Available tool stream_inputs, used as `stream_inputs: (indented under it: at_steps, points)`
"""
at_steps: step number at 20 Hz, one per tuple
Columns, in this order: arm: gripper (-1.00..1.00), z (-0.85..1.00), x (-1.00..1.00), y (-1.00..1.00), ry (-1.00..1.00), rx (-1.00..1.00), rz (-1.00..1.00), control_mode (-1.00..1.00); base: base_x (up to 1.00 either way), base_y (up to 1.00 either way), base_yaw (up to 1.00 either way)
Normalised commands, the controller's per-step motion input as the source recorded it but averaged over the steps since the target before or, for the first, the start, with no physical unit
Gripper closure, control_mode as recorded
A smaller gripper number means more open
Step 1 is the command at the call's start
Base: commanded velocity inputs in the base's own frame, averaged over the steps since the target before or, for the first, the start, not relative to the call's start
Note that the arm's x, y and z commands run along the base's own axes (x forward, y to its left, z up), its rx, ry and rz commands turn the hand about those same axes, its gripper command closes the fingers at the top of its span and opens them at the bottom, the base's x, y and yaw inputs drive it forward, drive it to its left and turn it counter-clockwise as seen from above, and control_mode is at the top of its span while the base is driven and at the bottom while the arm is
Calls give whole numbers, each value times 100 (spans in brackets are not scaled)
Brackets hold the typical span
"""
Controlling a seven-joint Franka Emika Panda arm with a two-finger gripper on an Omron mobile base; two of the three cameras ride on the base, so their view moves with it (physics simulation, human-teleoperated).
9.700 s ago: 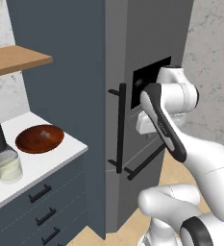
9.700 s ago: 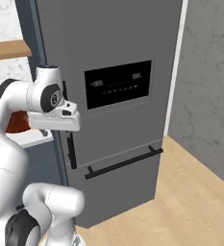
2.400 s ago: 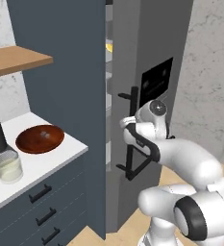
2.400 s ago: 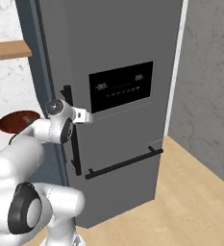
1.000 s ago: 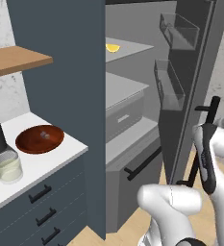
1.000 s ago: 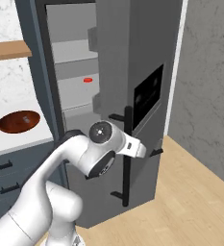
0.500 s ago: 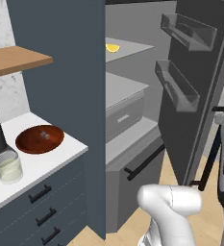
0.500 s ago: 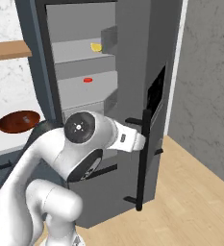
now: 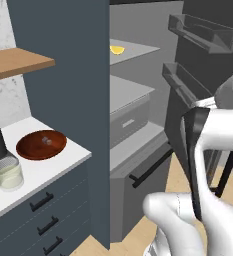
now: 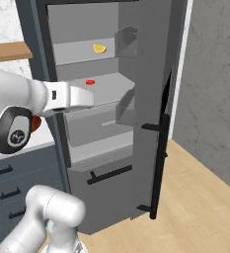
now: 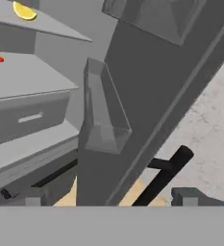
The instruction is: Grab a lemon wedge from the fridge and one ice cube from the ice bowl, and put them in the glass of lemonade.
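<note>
Standing wide open, the fridge (image 10: 151, 99) shows light grey shelves and drawers inside, and its door, swung out toward the room, carries clear bins (image 9: 203, 32) on its inner face and a long black vertical handle (image 10: 158, 165) on its outer edge. Beside the fridge, the white counter (image 9: 48, 167) holds the ice bowl (image 9: 41, 144), a shallow reddish-brown round dish with a pale ice cube (image 9: 47, 141) lying near its middle. Near the bowl, at the counter's front, stands the glass of lemonade (image 9: 9, 176), upright and filled with pale liquid. On the top shelf of the fridge lies the lemon wedge (image 10: 99, 48), its long axis running roughly along the shelf's front edge; which way its cut face turns cannot be told. One shelf lower rests a small flat red item (image 10: 90, 82). The gripper (image 11: 111, 197) hangs just off the door's edge with its jaws spread wide, holding nothing, one fingertip on each side of the door's edge in the hand view.
</note>
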Motion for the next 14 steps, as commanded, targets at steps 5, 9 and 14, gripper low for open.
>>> stream_inputs:
  at_steps: [5,9,14]
  points:
    - [-100,-3,100,45,38,-61,-11,-100,0,0,0]
    - [-100,-21,98,2,38,-54,-14,-100,0,0,0]
    - [-100,-35,45,-49,10,-10,-14,-100,0,0,0]
